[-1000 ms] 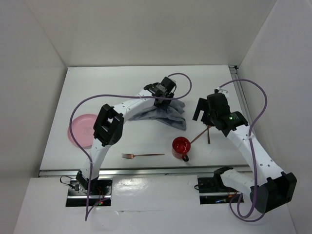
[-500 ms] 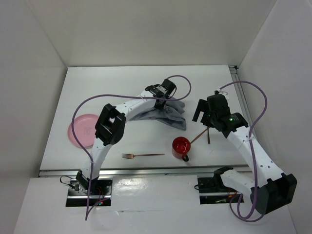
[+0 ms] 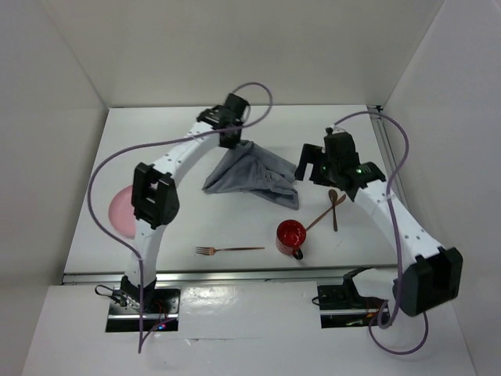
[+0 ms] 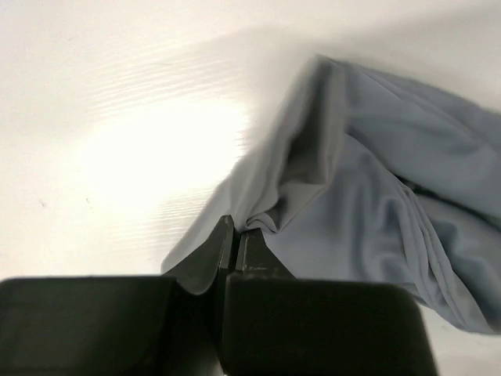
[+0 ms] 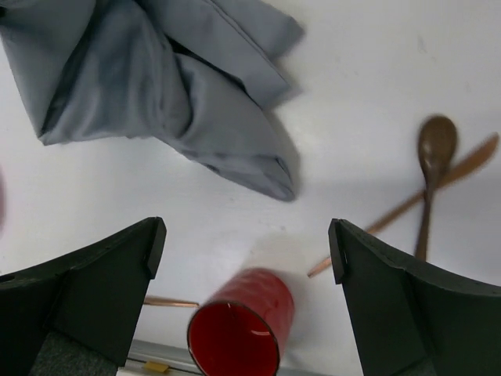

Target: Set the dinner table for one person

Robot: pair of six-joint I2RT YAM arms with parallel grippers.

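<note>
We seem to be spreading the crumpled grey cloth mat (image 3: 254,176), beyond the glossy red cup (image 3: 290,233) on the plain white worktop (image 3: 156,141): the left end effector (image 4: 235,239) pinches its corner, and the gaping right end effector (image 5: 244,235) must take another.

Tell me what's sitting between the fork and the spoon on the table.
The red cup sits between the fork and the spoon; the top view shows it best. A second thin utensil crossing the spoon reaches toward the cup.

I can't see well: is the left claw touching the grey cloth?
Touching. Left wrist view shows the left gripper pinching a fold of the grey cloth.
</note>
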